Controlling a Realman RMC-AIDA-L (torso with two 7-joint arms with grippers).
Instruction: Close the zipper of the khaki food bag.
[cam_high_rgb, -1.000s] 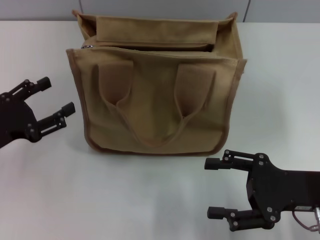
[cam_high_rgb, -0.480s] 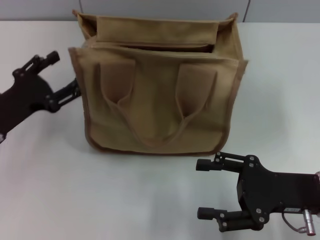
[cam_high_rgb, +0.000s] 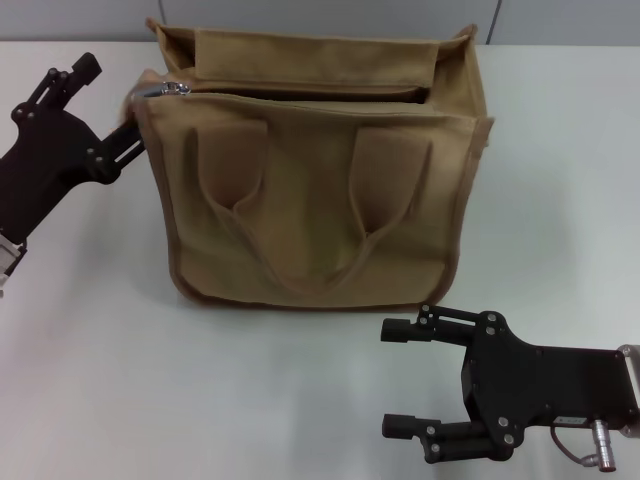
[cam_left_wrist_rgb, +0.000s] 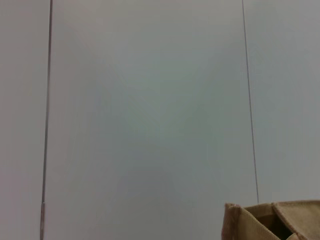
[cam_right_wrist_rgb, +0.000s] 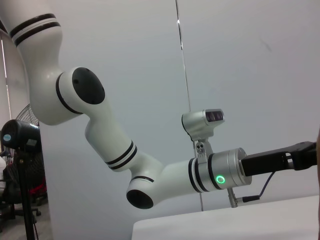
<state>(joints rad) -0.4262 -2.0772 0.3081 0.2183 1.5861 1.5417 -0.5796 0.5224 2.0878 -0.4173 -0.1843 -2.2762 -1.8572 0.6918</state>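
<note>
- White bench (cam_high_rgb: 120, 400), grey wall behind; the khaki food bag (cam_high_rgb: 315, 170) stands upper centre, mouth gaping.
- Left pincer (cam_high_rgb: 110, 110), spread, noses the upper-left corner by the zipper (cam_high_rgb: 172, 90) pull; a miss could shove the bag.
- Right pincer (cam_high_rgb: 395, 378), released, idles lower right.

The white bench (cam_high_rgb: 120, 380) carries one thing; the khaki food bag (cam_high_rgb: 310, 200) stands upright on it, toward the far edge.

Bare table (cam_high_rgb: 250, 400) before khaki food bag (cam_high_rgb: 310, 200)
</note>
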